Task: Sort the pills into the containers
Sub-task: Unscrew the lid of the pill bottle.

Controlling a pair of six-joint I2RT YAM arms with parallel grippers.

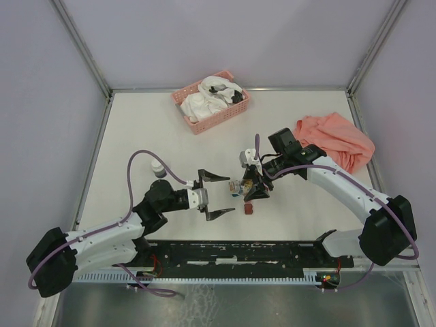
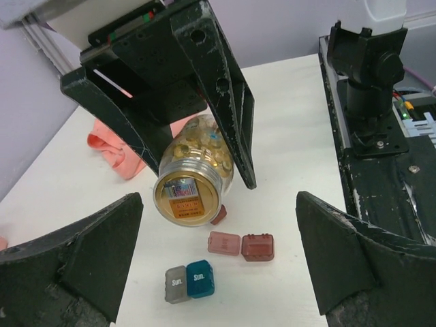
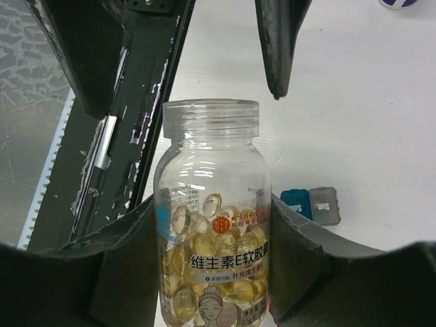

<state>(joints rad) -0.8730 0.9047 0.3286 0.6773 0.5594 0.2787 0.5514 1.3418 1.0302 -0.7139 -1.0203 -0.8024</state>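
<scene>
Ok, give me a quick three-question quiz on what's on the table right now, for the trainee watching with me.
1. True or false: the right arm's jaws grip the clear jar of yellow pills.
2. What lies in the pink basket? A) white cloth B) loose pills C) a dark red box
3. Fill in: the grey box and the teal box both carry the printed word ___.
Key: 1 true. 2 A. 3 Sun.
</scene>
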